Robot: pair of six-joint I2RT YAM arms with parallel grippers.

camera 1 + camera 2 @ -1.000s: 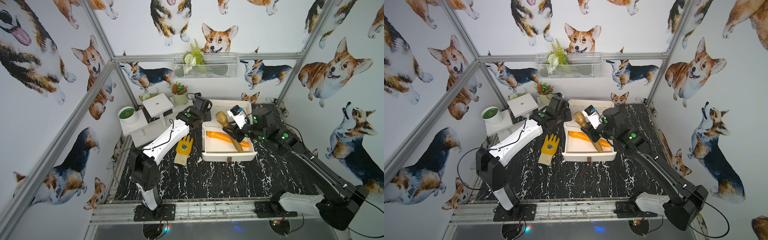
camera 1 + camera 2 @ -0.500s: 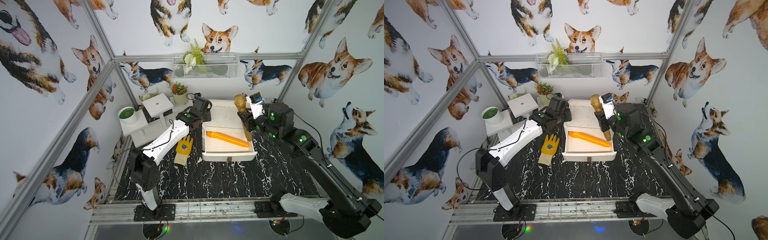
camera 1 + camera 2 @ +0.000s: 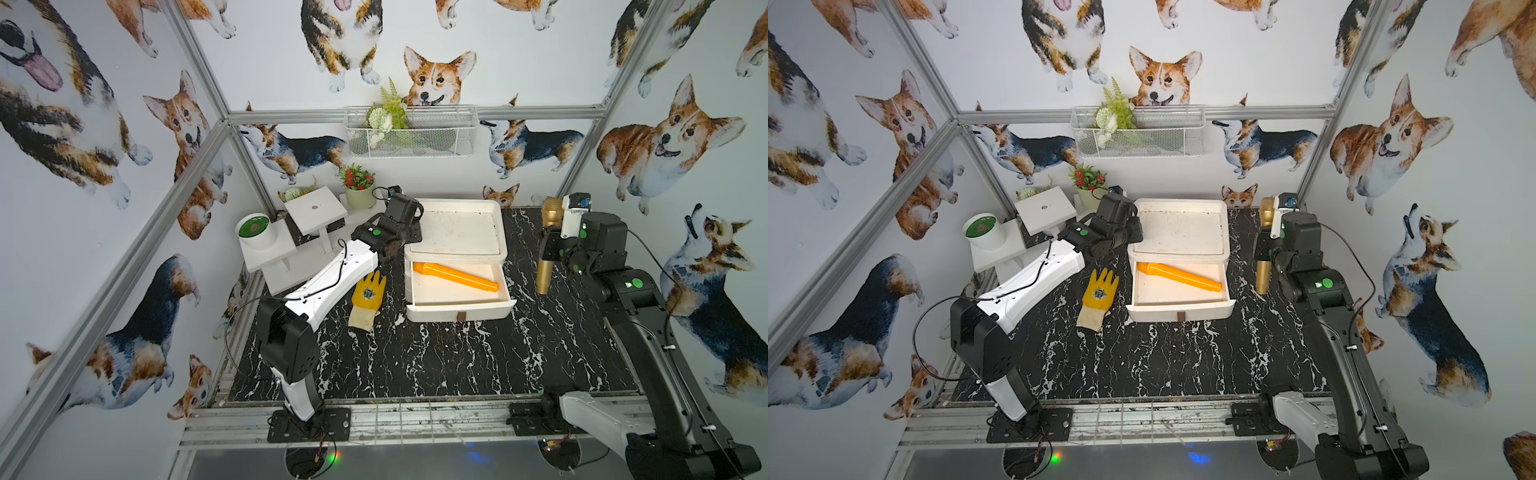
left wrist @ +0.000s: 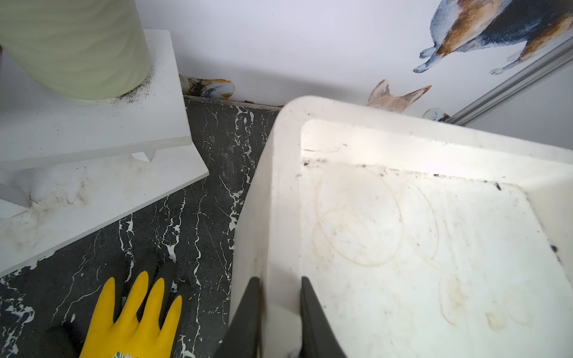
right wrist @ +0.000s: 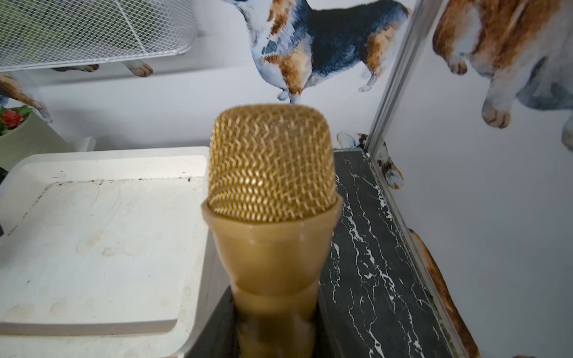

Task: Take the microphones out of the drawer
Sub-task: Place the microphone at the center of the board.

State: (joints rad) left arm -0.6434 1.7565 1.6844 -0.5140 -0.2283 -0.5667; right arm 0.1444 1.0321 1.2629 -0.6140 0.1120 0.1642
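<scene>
The gold microphone (image 3: pixel 544 272) (image 3: pixel 1263 274) hangs upright over the black marble table, right of the white cabinet (image 3: pixel 457 226), with its mesh head (image 5: pixel 273 167) on top. My right gripper (image 3: pixel 550 249) (image 3: pixel 1263 249) (image 5: pixel 274 328) is shut on its handle below the head. The drawer (image 3: pixel 461 309) (image 3: pixel 1179 309) stands pulled open and holds an orange torch (image 3: pixel 455 276). My left gripper (image 3: pixel 409 239) (image 4: pixel 277 297) is shut on the cabinet's left rim (image 4: pixel 279 217), one finger outside and one inside.
A yellow glove (image 3: pixel 368 297) (image 4: pixel 133 319) lies left of the drawer. White stepped stands (image 3: pixel 291 249) with a green-topped pot (image 3: pixel 254 230) and a flower pot (image 3: pixel 359 195) fill the back left corner. A wire basket (image 3: pixel 411 133) hangs on the back wall.
My right gripper carried the microphone from above the drawer to the right, past the cabinet's side, and turned it upright. The left arm has not moved.
</scene>
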